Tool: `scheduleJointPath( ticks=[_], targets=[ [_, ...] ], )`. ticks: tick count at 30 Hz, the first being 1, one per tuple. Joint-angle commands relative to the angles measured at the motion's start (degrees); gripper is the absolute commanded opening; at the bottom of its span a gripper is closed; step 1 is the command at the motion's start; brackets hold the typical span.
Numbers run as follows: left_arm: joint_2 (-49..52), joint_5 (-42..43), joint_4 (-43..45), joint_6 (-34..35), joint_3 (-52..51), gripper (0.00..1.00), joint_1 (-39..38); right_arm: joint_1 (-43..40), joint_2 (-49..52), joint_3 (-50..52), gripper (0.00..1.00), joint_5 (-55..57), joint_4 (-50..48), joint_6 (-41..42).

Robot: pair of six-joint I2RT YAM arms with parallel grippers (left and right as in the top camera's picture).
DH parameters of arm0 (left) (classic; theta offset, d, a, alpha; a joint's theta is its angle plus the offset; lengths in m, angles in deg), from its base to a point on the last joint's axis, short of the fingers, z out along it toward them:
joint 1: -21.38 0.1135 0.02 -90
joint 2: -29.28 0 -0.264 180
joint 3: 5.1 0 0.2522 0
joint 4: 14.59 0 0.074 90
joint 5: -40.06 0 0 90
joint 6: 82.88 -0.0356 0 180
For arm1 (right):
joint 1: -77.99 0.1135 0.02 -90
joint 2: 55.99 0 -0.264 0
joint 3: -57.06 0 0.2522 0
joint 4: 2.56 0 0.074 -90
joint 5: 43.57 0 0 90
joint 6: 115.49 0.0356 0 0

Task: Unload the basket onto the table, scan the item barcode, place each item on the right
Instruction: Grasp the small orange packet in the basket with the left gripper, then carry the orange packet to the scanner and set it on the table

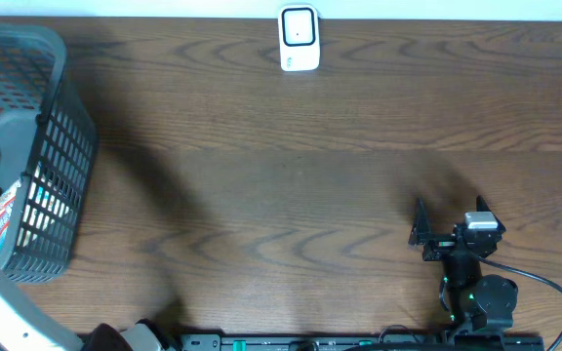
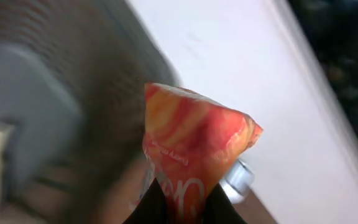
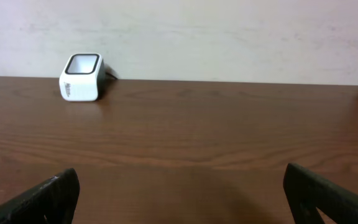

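1. The pouch (image 2: 191, 143) is orange and red with a silver cap (image 2: 238, 179) at its side. It is pinched at its lower end by the left gripper (image 2: 185, 210), and its top corner stands free above the fingers (image 2: 149, 208).
2. The left gripper is closed tight on the pouch; its dark jaws press the pouch from both sides.
3. Behind the pouch the grey basket (image 2: 36, 124) is seen, blurred. So the pouch is at the left end of the table (image 1: 291, 195), near the basket (image 1: 61, 185). In the overhead view I cannot find the pouch itself.
4. No barcode shows on the face that is visible.
5. The scanner (image 1: 299, 39) stands at the far edge of the table, well apart from the basket, with nothing in front of it.
6. The right gripper (image 1: 449, 216) is wide open and holds nothing, low over the near right part of the table.
7. I judge that the step in hand is carrying the picked pouch to the scanner. The next move calls for bringing it before the scanner window (image 3: 81, 65) and turning it so the barcode faces the window.
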Motion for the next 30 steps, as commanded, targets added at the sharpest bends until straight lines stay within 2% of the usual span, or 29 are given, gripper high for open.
scheduleJointPath(
  ticks=[1, 6, 7, 15, 18, 27, 30],
  targets=[
    [0.42, 8.39, -0.37, 5.55, 0.44, 0.07, -8.87, -0.28, -0.2, 0.09, 0.99, 0.04, 0.24, -0.39],
    [2.69, 4.63, 0.0, 4.55, 0.44, 0.07, -22.99, -0.28, -0.2, 0.09, 0.99, 0.04, 0.24, -0.42],
    [4.31, 1.27, 0.11, 4.57, 0.44, 0.07, -29.0, -0.28, -0.2, 0.09, 0.99, 0.04, 0.24, -0.42],
    [14.16, -17.66, 0.33, 6.14, 0.44, 0.08, -49.83, -0.28, -0.2, 0.09, 0.99, 0.04, 0.24, -0.39],
    [18.88, -22.6, 1.49, 6.8, 0.44, 0.08, -55.23, -0.28, -0.2, 0.09, 0.99, 0.02, 0.24, -0.42],
    [33.44, -22.95, 10.45, 9.14, 0.44, 0.08, -64.54, -0.28, -0.2, 0.09, 0.99, 0.04, 0.24, -0.42],
    [38.97, -22.93, 12.66, 12.2, 0.44, 0.09, -66.34, -0.28, -0.2, 0.09, 0.99, 0.04, 0.24, -0.42]
  ],
)
